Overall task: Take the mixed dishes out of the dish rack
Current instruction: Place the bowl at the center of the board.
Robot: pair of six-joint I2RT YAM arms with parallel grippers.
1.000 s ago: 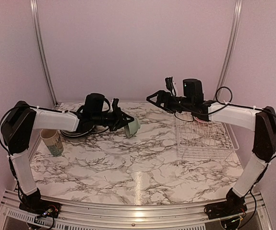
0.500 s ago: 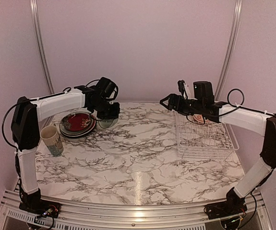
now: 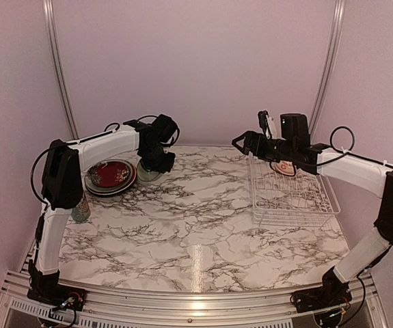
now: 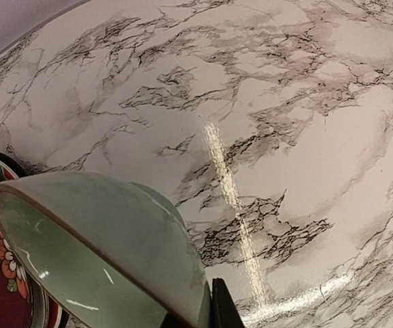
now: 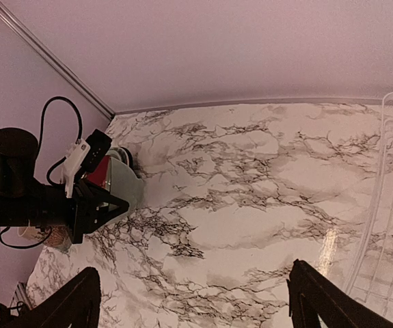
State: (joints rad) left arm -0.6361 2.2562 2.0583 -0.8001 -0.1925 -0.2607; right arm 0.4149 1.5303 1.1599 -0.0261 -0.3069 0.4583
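Just left of your left gripper (image 3: 152, 162), clamped on the pale green round ceramic bowl (image 4: 107, 253), sits the dark red patterned plate (image 3: 111, 175).

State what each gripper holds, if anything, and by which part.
The left gripper pinches the pale green dish at its rim. The right gripper is open and holds nothing.

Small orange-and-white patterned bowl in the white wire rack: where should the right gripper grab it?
Likely the bowl's upper rim, from above. It seems propped at the rack's far end with wires fencing its sides, so only the top is free. The right gripper is open nearby.
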